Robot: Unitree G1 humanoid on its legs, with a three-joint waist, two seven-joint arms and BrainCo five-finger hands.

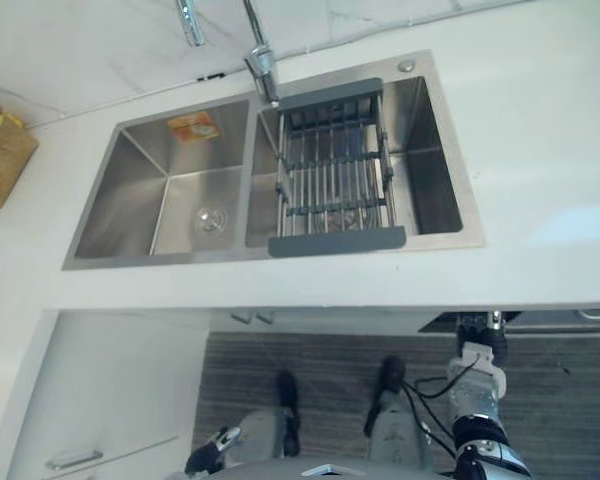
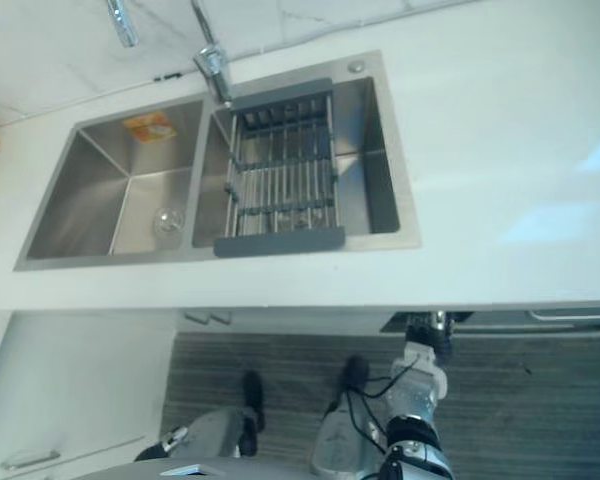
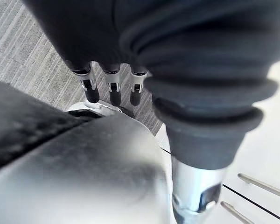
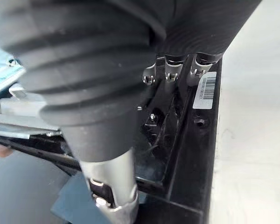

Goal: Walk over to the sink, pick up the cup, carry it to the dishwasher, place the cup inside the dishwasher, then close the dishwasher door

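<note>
Item 1, sink (image 1: 467,205): twin-basin steel, set in white tabletop (image 1: 540,150); grey rack (image 1: 330,165) across R basin, faucet (image 1: 262,65) behind, woven basket (image 1: 2,160) at far L. Item 2, my L hand (image 3: 113,86): low over striped floor (image 1: 310,350), fingers straight and relaxed; my R hand (image 4: 170,70): close by black frame (image 4: 196,154) under tabletop edge, grip can't tell. Item 3, cup: location can't tell.

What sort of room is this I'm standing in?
Most likely a kitchen: a stainless double sink set into a white countertop, a faucet behind it, a drying rack across the right basin, and white cabinet fronts with handles below.
</note>
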